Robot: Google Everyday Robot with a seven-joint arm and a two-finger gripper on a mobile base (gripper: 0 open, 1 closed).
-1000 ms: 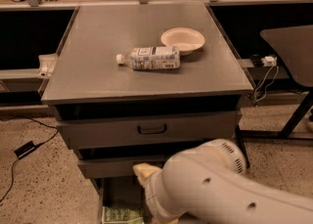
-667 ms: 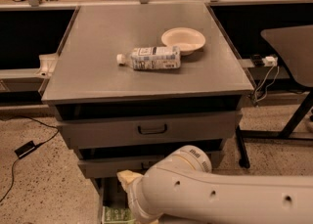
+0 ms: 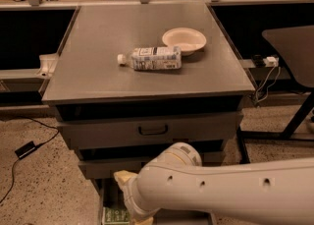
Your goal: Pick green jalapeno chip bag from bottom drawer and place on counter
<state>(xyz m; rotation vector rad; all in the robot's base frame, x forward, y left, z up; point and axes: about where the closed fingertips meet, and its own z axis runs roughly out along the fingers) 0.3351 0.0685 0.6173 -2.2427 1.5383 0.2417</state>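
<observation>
Where the chip bag (image 3: 116, 215) lies (bottom drawer (image 3: 109, 195)), tool (image 3: 139, 217) hangs.

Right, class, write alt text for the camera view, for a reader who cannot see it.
A white robot arm reaches across the foreground into the open bottom drawer of a grey cabinet, its gripper low, close to a green chip bag. On the counter above lie a plastic bottle on its side and a pale bowl behind it.
</observation>
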